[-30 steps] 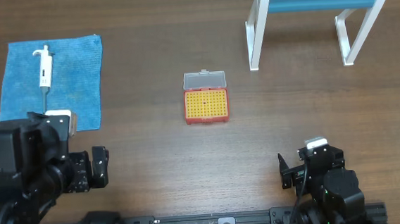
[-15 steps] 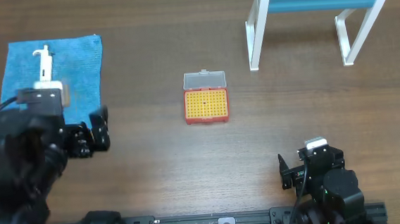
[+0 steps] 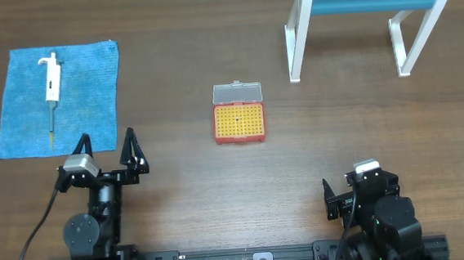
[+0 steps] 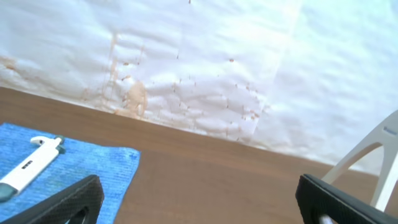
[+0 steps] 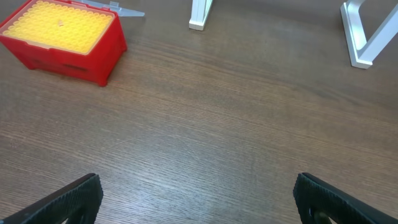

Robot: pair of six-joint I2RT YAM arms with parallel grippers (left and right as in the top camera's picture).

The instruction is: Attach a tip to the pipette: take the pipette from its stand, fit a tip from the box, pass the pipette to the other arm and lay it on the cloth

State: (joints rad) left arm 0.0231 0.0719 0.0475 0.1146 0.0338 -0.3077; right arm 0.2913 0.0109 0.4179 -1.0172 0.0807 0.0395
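Lying lengthwise on cloth [image 3: 90,91], pipette [image 3: 50,77], tip [image 3: 51,134] toward released left end effector [image 3: 107,140], right end effector [image 5: 199,196] released

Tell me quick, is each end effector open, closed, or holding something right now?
Left end effector: open, holding nothing.
Right end effector: open, holding nothing.

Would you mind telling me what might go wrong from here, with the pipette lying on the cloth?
The open left gripper sits by a corner of the cloth; a swing could snag it and drag the pipette. The tip box stands open mid-table, so a passing arm might knock it over.
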